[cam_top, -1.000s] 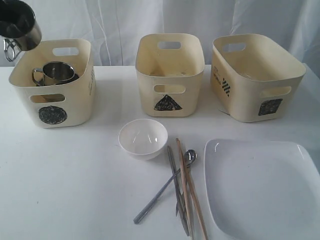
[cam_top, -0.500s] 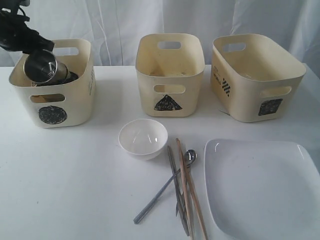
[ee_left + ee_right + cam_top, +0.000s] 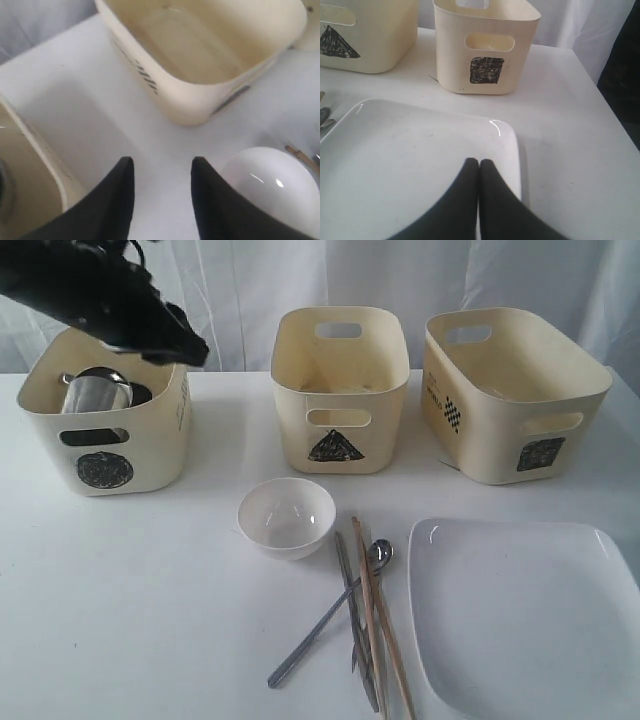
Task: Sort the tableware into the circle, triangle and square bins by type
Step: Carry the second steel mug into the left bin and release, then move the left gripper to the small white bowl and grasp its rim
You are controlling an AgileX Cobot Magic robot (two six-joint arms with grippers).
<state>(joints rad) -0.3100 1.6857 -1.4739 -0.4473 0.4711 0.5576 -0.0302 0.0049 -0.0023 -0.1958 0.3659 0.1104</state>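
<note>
My left gripper (image 3: 196,350) hangs over the right rim of the circle bin (image 3: 105,468), open and empty (image 3: 162,165). A steel mug (image 3: 94,396) lies inside that bin. The small white bowl (image 3: 286,517) sits in front of the triangle bin (image 3: 338,445) and also appears in the left wrist view (image 3: 272,185). Wooden chopsticks (image 3: 382,625), a spoon (image 3: 380,553) and other grey cutlery (image 3: 312,638) lie crossed beside the large white square plate (image 3: 525,612). My right gripper (image 3: 479,163) is shut, empty, over the plate (image 3: 395,150). It is outside the exterior view.
The square bin (image 3: 512,390) stands at the back right and appears close in the right wrist view (image 3: 487,50). The triangle bin (image 3: 200,50) looks empty from above. White curtains hang behind the table. The table's right edge (image 3: 610,120) runs near the square bin.
The left gripper brought a steel mug down into the circle bin and let it go. It has since swung right over the bin's rim, open. The right arm has stayed still.
</note>
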